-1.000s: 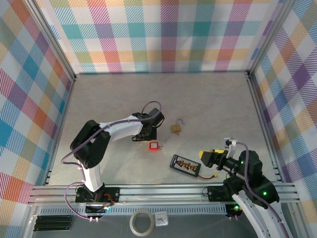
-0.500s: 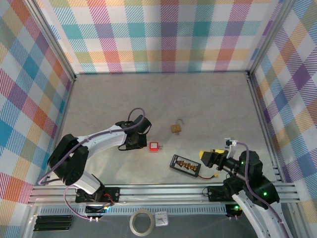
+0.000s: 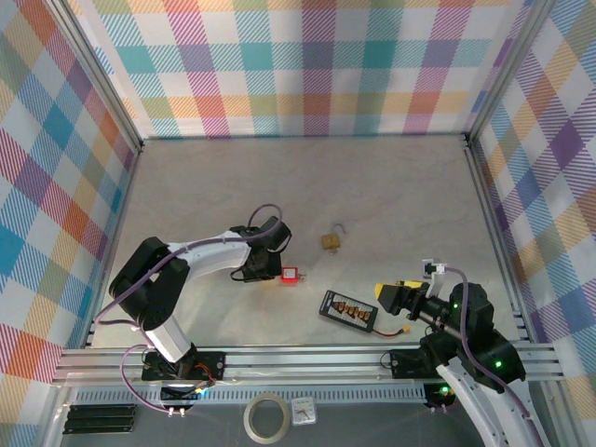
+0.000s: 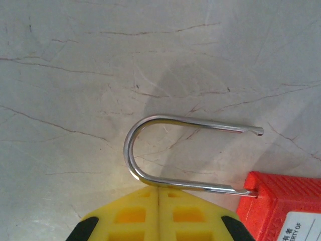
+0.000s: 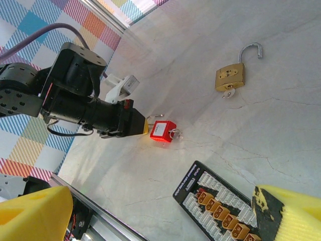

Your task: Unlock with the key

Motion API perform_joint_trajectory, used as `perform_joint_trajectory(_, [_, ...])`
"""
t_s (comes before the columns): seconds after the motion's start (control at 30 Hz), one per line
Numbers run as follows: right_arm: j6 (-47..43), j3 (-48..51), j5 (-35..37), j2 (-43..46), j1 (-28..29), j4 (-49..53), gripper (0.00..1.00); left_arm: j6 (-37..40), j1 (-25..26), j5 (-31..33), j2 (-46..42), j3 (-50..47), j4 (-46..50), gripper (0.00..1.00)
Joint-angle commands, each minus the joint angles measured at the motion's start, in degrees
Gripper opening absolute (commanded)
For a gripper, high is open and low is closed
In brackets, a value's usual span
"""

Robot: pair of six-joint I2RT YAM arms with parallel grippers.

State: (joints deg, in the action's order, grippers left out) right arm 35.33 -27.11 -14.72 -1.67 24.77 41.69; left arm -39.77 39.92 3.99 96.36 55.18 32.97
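Observation:
The red padlock (image 3: 291, 274) lies on the table, its body (image 4: 283, 208) at the lower right of the left wrist view. Its steel shackle (image 4: 131, 145) stands swung open. A small silvery key (image 5: 176, 134) with a ring sticks out of the far end of the red padlock (image 5: 163, 131). My left gripper (image 4: 159, 189) is shut, its yellow fingertips touching the shackle's near leg, with nothing between them. My right gripper (image 5: 160, 201) is open and hovers near the front right of the table, well away from the lock.
A brass padlock (image 5: 230, 77) with its shackle open and a small key (image 5: 228, 94) in it lies farther back. A black connector board (image 3: 347, 310) lies between the red padlock and my right gripper (image 3: 386, 294). Patterned walls enclose the table.
My left gripper drew back to the left from behind the red padlock, then came in low against its shackle side. The padlock and the right arm have not moved.

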Motion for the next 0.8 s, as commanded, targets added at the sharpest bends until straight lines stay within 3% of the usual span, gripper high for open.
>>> perform_joint_trajectory(0.0, [0.2, -1.2, 0.2, 0.7, 0.2, 0.1, 0.92, 1.1, -0.6, 2.6, 3.0, 3.8, -1.1, 0.0])
perform_joint_trajectory(0.4, [0.0, -1.1, -0.1, 0.7, 0.2, 0.0, 0.92, 6.1, -0.7, 3.8, 13.0, 16.1, 1.0, 0.0])
perform_joint_trajectory(0.77, [0.2, -0.9, -0.1, 0.7, 0.2, 0.0, 0.92, 6.0, -0.5, 3.6, 9.7, 14.7, 1.0, 0.0])
